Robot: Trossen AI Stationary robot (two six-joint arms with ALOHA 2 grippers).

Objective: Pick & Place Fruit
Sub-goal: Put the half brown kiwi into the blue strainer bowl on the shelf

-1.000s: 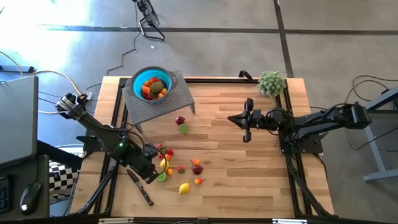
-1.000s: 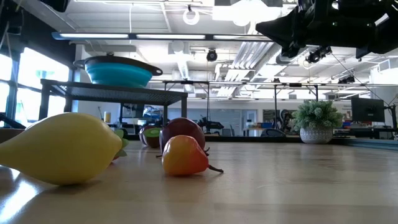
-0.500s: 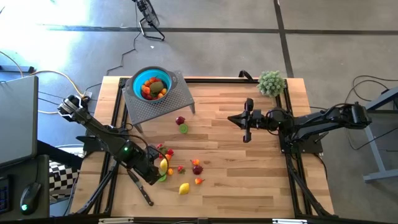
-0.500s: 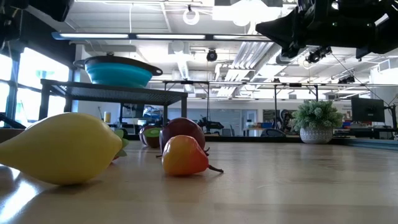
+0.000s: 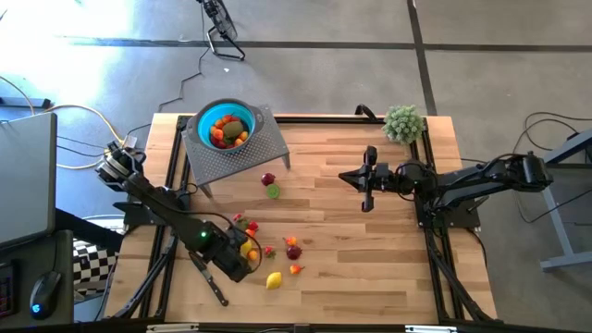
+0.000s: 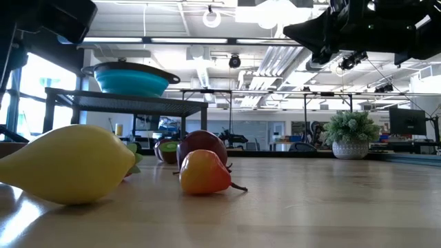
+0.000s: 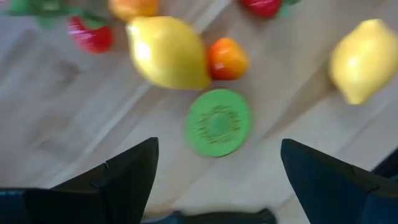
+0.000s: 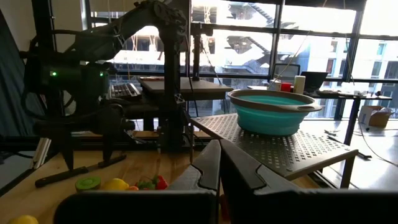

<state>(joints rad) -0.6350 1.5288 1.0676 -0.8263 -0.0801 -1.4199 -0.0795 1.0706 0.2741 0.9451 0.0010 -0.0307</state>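
Loose small fruits lie on the wooden table (image 5: 370, 268): a lemon (image 5: 274, 279), a maroon one (image 5: 294, 251), red ones (image 5: 245, 225), and a maroon (image 5: 268, 179) and a lime green one (image 5: 273, 191) near the stand. More fruit fills the teal bowl (image 5: 225, 125). My left gripper (image 5: 242, 257) hovers open above the near-left cluster. In its wrist view (image 7: 217, 180) its fingers stand either side of a green kiwi slice (image 7: 219, 122), with a lemon (image 7: 168, 51) and a small orange fruit (image 7: 227, 59) just beyond. My right gripper (image 5: 367, 180) waits shut above mid-table (image 8: 219, 168).
The teal bowl sits on a grey perforated stand (image 5: 242, 153) at the far left. A black-handled knife (image 5: 208, 277) lies beside my left gripper near the table's near-left edge. A fuzzy green plant ball (image 5: 404, 122) stands at the far right corner. Bare wood spans the table's middle and right.
My left gripper has moved toward the table's near edge and a little to the right, ending over the fruit cluster. The fruits have stayed in place.
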